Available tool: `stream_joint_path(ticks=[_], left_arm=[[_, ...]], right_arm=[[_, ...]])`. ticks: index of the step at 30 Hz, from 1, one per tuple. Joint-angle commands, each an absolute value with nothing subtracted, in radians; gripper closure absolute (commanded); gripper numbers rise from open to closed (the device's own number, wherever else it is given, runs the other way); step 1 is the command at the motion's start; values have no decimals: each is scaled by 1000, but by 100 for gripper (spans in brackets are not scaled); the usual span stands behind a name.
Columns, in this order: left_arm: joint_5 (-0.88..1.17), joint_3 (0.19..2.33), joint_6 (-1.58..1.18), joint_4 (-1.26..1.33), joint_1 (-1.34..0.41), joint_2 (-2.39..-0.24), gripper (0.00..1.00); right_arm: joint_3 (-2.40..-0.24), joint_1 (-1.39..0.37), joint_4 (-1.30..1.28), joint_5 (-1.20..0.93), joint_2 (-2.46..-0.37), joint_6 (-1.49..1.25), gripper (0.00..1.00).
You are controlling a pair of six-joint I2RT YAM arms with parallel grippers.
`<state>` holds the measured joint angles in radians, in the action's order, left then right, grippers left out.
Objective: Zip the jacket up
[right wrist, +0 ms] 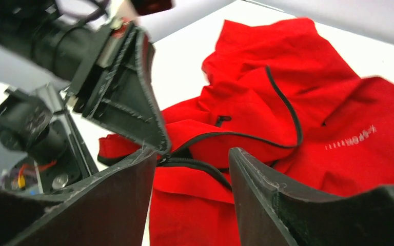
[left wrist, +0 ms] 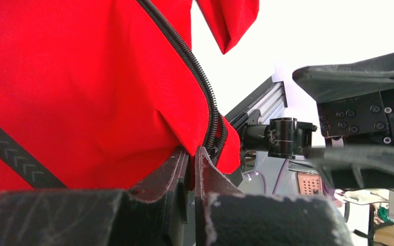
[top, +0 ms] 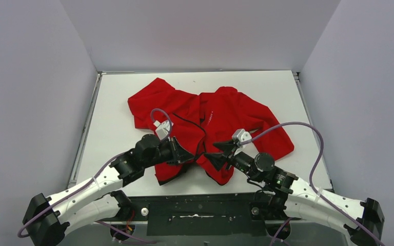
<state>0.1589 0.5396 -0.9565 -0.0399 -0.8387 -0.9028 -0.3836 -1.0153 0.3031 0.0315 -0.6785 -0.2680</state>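
The red jacket [top: 220, 115] lies spread and crumpled on the white table, front open, its dark front zipper [top: 201, 134] curving down the middle. My left gripper [top: 191, 155] is shut on the jacket's bottom hem beside the zipper; in the left wrist view red cloth [left wrist: 82, 92] sits pinched between the closed fingers [left wrist: 182, 174]. My right gripper [top: 216, 154] is open, close to the left gripper's tip. In the right wrist view the zipper's lower end [right wrist: 200, 165] lies between its spread fingers [right wrist: 259, 189], untouched.
The white table [top: 113, 128] has a metal rail along its left edge [top: 84, 133] and a dark near edge [top: 200, 207]. Grey walls close the back and sides. A sleeve [top: 277, 141] spreads right, another part of the jacket [top: 149, 100] far left.
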Motion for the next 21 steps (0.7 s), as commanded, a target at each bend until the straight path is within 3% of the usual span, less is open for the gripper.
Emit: stream_joint_path(ticks=[1, 11, 21], left_arm=[[212, 652, -919, -117, -821, -889, 100], [264, 816, -873, -335, -788, -910, 100], [298, 803, -875, -331, -777, -913, 100]], right_arm=[[-474, -1032, 296, -219, -674, -26, 44], [-600, -1199, 172, -247, -762, 419, 41], [-540, -1454, 233, 178, -832, 783, 44]])
